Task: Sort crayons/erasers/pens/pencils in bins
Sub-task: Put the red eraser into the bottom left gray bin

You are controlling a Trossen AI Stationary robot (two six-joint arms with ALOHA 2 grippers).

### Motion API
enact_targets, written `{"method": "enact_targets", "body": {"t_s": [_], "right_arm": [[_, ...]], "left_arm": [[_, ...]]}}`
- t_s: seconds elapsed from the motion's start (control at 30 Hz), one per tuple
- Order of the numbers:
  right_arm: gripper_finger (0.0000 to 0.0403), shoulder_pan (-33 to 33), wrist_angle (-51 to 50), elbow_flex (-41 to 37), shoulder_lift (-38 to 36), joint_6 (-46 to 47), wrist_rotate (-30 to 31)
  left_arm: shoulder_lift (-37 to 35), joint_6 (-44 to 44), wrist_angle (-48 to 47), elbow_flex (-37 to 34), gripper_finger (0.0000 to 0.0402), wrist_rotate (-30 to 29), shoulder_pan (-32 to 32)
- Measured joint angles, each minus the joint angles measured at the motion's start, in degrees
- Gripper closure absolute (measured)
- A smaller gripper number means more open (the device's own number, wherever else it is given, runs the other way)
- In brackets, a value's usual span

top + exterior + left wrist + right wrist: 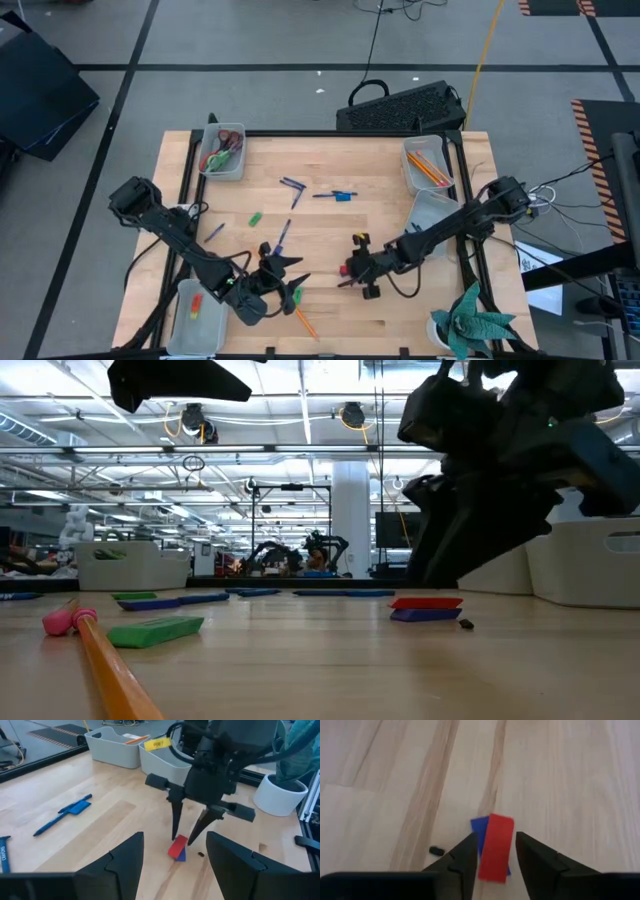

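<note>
Bins: four, one (222, 152) far left, two (428, 165) far right, one (198, 315) near left. Loose pens (334, 195): about five. Loose pencils (304, 321): two. Grippers: two.

Blue piece (479, 831) mostly hidden beneath red piece (495, 847), between right gripper (495, 851) fingertips; kind unclear. Tiny dark speck (436, 851) beside that gripper, too small to identify. Orange pencil (112, 670) cut off by low view's bottom edge. Contents of bin (198, 315) beside left gripper (285, 275) too small to identify.
</note>
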Motion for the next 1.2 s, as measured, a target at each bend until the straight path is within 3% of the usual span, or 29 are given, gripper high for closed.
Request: {"method": "enact_targets", "body": {"t_s": [0.17, 0.33, 0.6, 0.9, 1.07, 1.2], "right_arm": [[0.0234, -0.34, 3.81, 0.0, 1.91, -0.98, 0.18], [0.0231, -1.57, 4.63, 0.02, 3.62, 0.33, -1.39], [0.0272, -3.34, 4.86, 0.07, 4.5, 2.36, -4.99], [0.0349, -3.41, 4.8, 0.07, 4.13, 3.53, -5.18], [0.0351, -3.61, 4.42, -0.04, 1.08, 3.0, -4.16], [0.0346, -3.2, 4.89, -0.02, -3.27, -0.52, -4.15]], "left_arm": [[0.0, -1.36, 0.02, 0.0, 0.0185, 0.0, -0.01], [0.0, -2.43, 0.69, 0.0, 0.0186, -0.51, -0.01], [1.8, -2.47, 4.81, 0.02, 0.0186, -0.5, 0.17], [7.59, 1.44, 15.41, 0.07, 0.0186, -0.38, 0.79], [10.14, 9.97, 24.85, 0.07, 0.0186, -0.2, 0.45], [10.25, 10.51, 25.31, 0.07, 0.0186, -0.59, 0.47]]}}
